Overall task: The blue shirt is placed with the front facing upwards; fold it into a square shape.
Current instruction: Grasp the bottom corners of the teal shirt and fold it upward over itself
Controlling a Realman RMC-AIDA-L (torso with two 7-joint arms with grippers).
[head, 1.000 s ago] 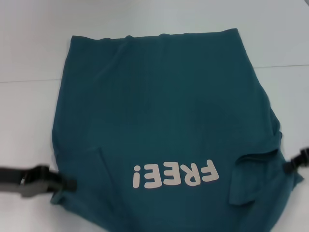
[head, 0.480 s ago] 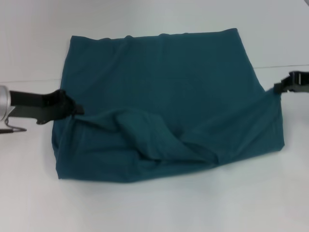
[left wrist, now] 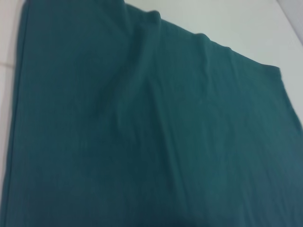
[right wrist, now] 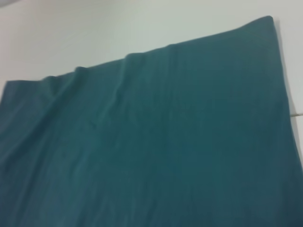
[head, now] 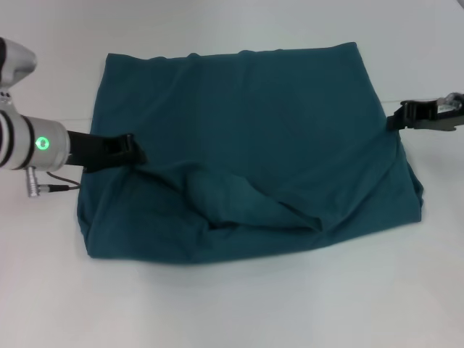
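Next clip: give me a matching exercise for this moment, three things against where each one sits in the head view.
Things:
1. left gripper
2. right gripper
3. blue shirt

Places:
A. spread across the middle of the white table, with a loose ridge of cloth near its front
B. at the shirt's left edge
C. at the shirt's right edge

Pairs: 1-B, 2-C, 3-A
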